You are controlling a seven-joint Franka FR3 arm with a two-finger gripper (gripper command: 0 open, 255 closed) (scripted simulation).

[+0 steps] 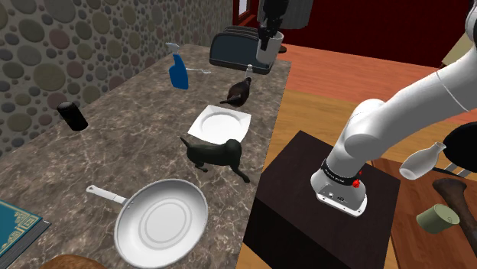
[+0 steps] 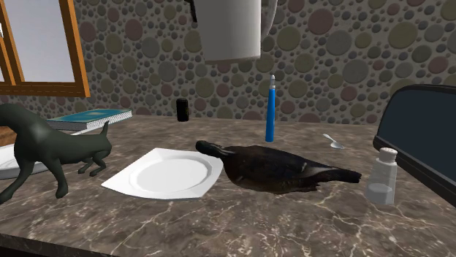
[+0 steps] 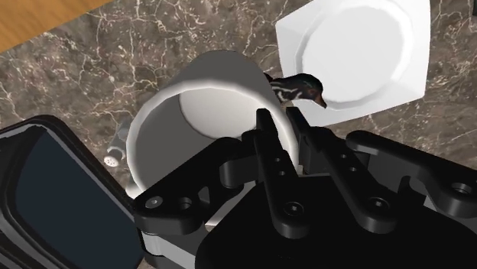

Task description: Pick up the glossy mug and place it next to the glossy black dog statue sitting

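**Q:** Gripper status?
**A:** The gripper is clamped on the rim of the white mug.

**Q:** Mug position?
**A:** It hangs in the air, clear of the marble counter and close to the dark toaster. The black dog statue stands just beside the white plate, well apart from the mug.

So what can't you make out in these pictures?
Mug: top cut by the second exterior view's upper edge.
Dog: part cut by that view's left edge.
Shaker: partly behind the mug in the wrist view.
Toaster: partly covered by the gripper in the wrist view.
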